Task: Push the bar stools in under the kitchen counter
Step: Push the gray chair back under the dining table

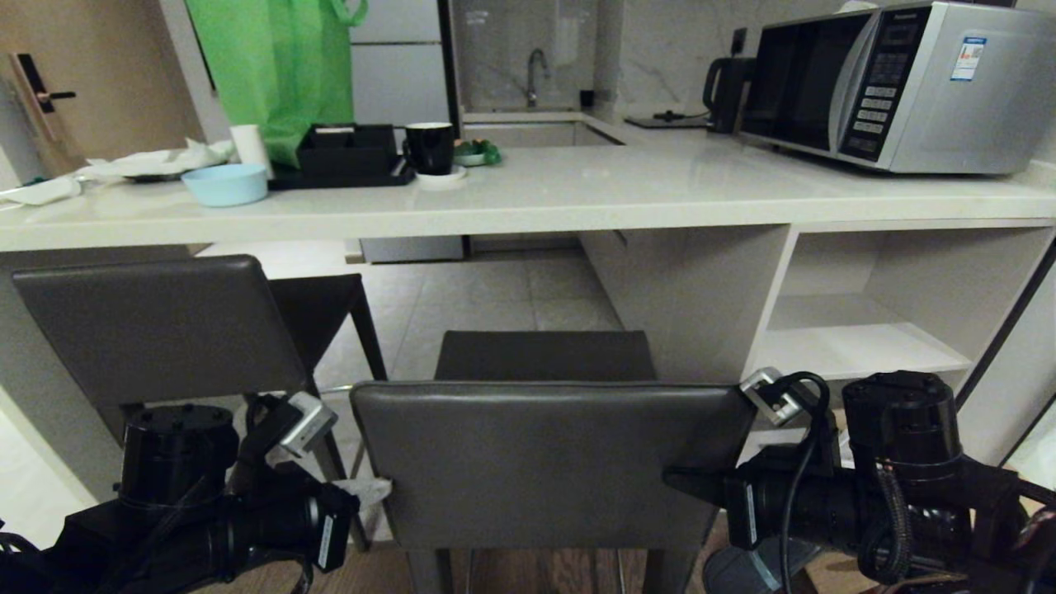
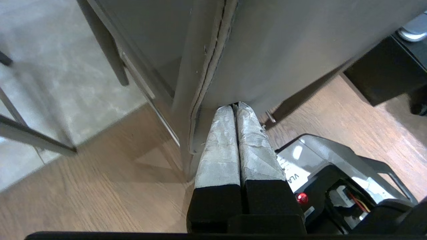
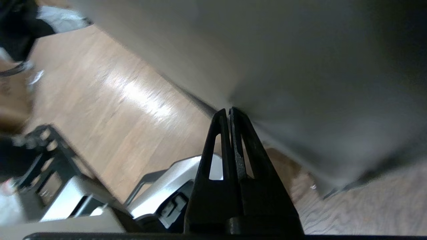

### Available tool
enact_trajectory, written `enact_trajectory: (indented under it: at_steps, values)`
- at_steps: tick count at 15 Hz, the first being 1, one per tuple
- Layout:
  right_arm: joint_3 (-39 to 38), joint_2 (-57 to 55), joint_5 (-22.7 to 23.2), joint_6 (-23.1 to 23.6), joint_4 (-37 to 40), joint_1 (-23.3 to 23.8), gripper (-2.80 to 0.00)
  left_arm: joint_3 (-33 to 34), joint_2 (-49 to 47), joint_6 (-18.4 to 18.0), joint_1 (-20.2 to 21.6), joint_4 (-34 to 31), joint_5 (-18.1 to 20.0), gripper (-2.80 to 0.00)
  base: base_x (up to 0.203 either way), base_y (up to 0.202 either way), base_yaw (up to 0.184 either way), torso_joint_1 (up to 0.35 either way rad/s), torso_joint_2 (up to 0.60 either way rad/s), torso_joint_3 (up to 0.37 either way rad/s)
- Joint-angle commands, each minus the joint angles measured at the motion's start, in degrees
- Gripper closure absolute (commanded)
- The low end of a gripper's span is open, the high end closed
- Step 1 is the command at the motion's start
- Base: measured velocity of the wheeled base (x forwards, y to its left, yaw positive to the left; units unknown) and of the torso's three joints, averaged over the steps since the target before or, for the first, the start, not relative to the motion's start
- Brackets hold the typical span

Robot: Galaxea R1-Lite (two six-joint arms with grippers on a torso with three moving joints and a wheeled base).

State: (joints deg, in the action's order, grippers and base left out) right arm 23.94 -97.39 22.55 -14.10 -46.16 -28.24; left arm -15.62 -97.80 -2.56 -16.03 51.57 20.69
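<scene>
Two dark grey bar stools stand before the kitchen counter point(image 1: 528, 198). The nearer bar stool point(image 1: 544, 462) is in the middle, its seat short of the counter's edge. The other bar stool point(image 1: 157, 330) stands to the left, its seat partly under the slab. My left gripper point(image 1: 375, 491) is shut, and its taped tips rest on the back of the nearer backrest point(image 2: 283, 50) close to its left edge. In the left wrist view the left gripper point(image 2: 236, 106) holds nothing. My right gripper point(image 1: 672, 477) is shut too, its black tips point(image 3: 228, 111) against the same backrest point(image 3: 300, 66) near its right edge.
On the counter are a microwave point(image 1: 899, 82), a kettle point(image 1: 726, 91), a black mug point(image 1: 430, 147), a black tray point(image 1: 346, 153), a blue bowl point(image 1: 225, 183) and a green bag point(image 1: 272, 66). White open shelves point(image 1: 866, 330) fill the counter's right side. The floor under the slab is tiled.
</scene>
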Motion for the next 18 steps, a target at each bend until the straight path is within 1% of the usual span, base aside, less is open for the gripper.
enact_trajectory:
  at_steps: [1,2,5,7,10,18]
  values:
    - [-0.04,-1.4,-0.23,-0.05,-0.16,-0.33,0.0,-1.2,-3.65,0.01,0.1,2.17,-0.86,0.0,0.143,0.0,0.001,-0.019,-0.01,0.015]
    - [-0.12,-1.4,-0.23,-0.05,-0.16,-0.33,0.0,-1.19,-5.29,0.06,0.12,4.88,-1.03,0.0,0.179,0.0,0.005,-0.001,0.0,0.012]
    - [-0.21,-1.49,-0.23,-0.13,-0.16,-0.33,0.0,0.57,-9.62,0.09,-0.12,14.87,-3.47,0.0,0.193,0.0,0.003,0.005,0.0,0.001]
    - [0.05,-1.58,-0.23,-0.13,-0.16,-0.33,0.0,1.82,-10.65,0.11,-0.14,19.35,-3.73,0.0,0.187,0.0,0.001,0.003,0.0,0.003]
    - [-0.04,-1.58,-1.02,-0.13,-0.16,-0.03,0.0,1.82,-9.84,0.12,-0.59,19.54,-3.73,0.0,0.19,0.0,0.001,0.004,0.0,0.004]
    - [-0.26,-2.53,-1.02,-0.05,-0.16,0.38,0.0,2.86,-7.47,-0.09,-1.18,19.61,-3.96,0.0,0.19,0.0,0.0,0.002,0.0,0.002]
